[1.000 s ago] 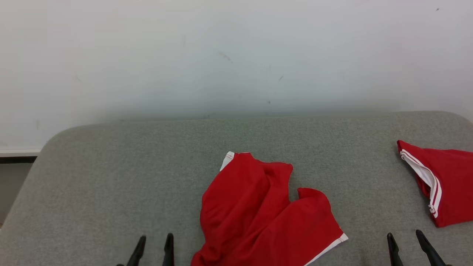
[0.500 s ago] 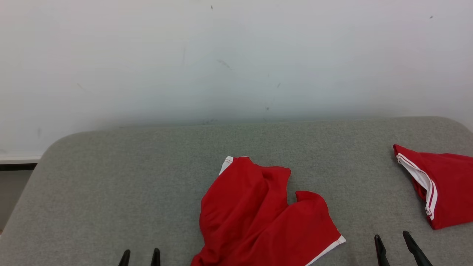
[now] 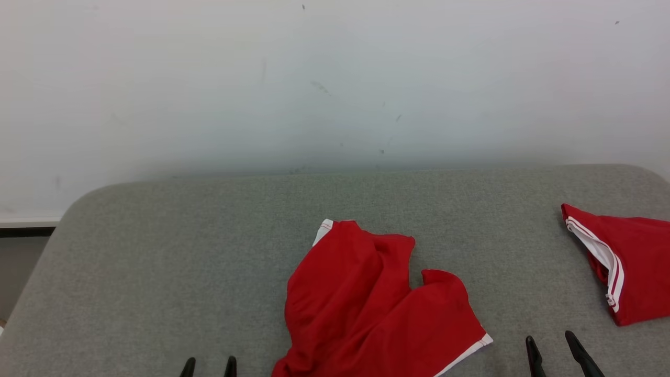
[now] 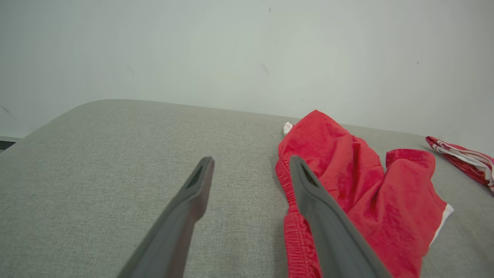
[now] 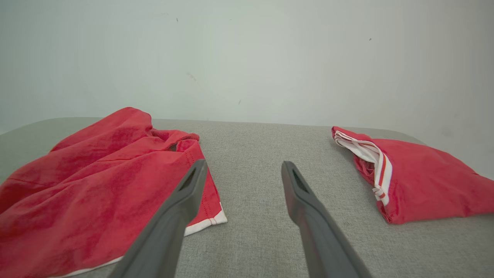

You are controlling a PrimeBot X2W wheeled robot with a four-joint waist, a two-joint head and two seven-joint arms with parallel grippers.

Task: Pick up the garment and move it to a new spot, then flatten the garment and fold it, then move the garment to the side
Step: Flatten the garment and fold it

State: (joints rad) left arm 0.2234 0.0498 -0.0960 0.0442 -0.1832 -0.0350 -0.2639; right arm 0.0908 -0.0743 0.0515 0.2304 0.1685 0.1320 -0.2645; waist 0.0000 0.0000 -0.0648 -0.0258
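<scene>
A crumpled red garment (image 3: 366, 303) with white trim lies on the grey padded surface (image 3: 157, 262), near the front edge at the middle. In the left wrist view the garment (image 4: 347, 185) sits just right of my fingers; in the right wrist view the garment (image 5: 96, 185) spreads to the left. My left gripper (image 3: 208, 362) is open at the bottom left, a short way left of the garment. My right gripper (image 3: 549, 343) is open at the bottom right, with bare surface between its fingers. Neither touches the cloth.
A second red piece (image 3: 623, 262) with white stripes lies folded at the right edge, also seen as the folded piece (image 5: 405, 177) in the right wrist view. A white wall (image 3: 335, 78) rises behind the surface. The left half of the padding is bare.
The head view has shifted slightly, so the whole scene sits a little lower. Both grippers show lower in the picture than a second ago. The garment lies as before.
</scene>
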